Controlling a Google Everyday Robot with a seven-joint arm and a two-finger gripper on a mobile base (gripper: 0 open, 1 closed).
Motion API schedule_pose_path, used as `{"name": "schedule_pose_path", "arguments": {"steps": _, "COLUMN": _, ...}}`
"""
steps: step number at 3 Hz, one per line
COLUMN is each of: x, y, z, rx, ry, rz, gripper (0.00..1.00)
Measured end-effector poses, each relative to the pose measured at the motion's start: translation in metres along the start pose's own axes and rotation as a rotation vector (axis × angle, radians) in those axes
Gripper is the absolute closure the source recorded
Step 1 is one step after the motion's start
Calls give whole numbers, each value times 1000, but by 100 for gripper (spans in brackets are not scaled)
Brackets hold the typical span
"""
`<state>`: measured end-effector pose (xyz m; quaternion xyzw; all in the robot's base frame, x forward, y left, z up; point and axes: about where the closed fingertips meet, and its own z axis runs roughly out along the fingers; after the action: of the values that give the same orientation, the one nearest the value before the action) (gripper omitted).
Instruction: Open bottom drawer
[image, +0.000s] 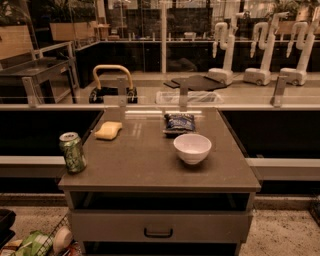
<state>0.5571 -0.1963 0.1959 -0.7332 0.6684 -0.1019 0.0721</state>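
A grey cabinet with a flat counter top (150, 165) stands in the middle of the camera view. Under the top is a dark open slot (160, 201). Below it is a grey drawer front (210, 226) with a dark handle (158, 233), and it sits flush and shut. The cabinet's lowest part runs off the bottom of the frame. My gripper and arm are not in view.
On the counter are a green soda can (73, 152) at the left edge, a yellow sponge (108, 130), a blue snack bag (179, 123) and a white bowl (192, 148). A wire basket with items (45, 242) sits on the floor at lower left. A rail (280, 167) runs behind the cabinet.
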Motion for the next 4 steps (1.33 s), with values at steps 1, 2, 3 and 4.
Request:
{"name": "schedule_pose_path", "arguments": {"steps": 1, "x": 0, "y": 1, "z": 1, "rx": -2, "ry": 0, "rz": 0, "gripper": 70}}
{"name": "schedule_pose_path", "arguments": {"steps": 2, "x": 0, "y": 1, "z": 1, "rx": -2, "ry": 0, "rz": 0, "gripper": 47}}
{"name": "schedule_pose_path", "arguments": {"steps": 3, "x": -1, "y": 2, "z": 2, "rx": -4, "ry": -1, "rz": -1, "gripper": 24}}
{"name": "schedule_pose_path", "arguments": {"steps": 4, "x": -1, "y": 4, "z": 3, "rx": -6, "ry": -1, "rz": -1, "gripper": 2}}
